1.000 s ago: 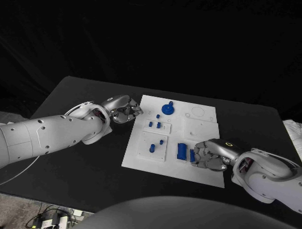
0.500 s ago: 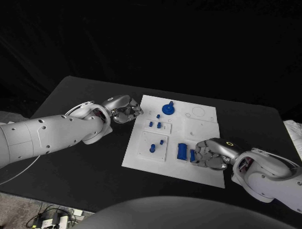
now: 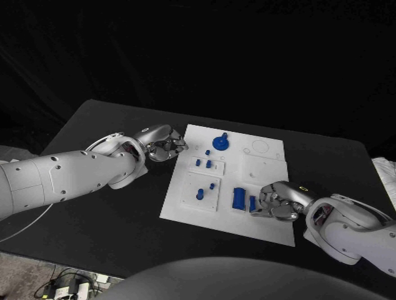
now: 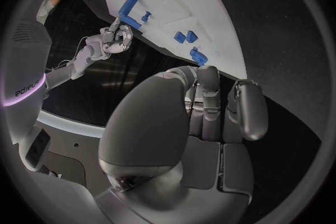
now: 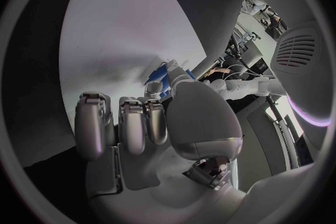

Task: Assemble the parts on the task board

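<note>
White rectangular task board lies flat mid-surface, tilted a bit so its near-right corner points toward me. On it, small blue plastic parts: a round blue knob-like piece at the far end, a pair of short blue blocks just nearer, a small blue pin w/ a second bit on the raised square plate at near-left, and two long upright blue bars near the board's middle-near edge.

My right hand sits over the near-right part of the board, right beside the second blue bar. My fingers are curled in close together; right wrist view shows blue just past the fingertips, against the white board. Fingers look to be touching that bar, but can't tell if it's actually pinched or only pressed – contact point is hidden by my own palm.

My left hand is off the board, just beside its far-left edge, over the black matte surface. Its fingers are curled in toward the palm w/ nothing between them. Left wrist view shows the board's edge and the short blue blocks beyond my fingertips, apart from them, and my other hand across the board next to the long bars.

Both white arms reach in from opposite sides; hands well apart, board between them.
</note>
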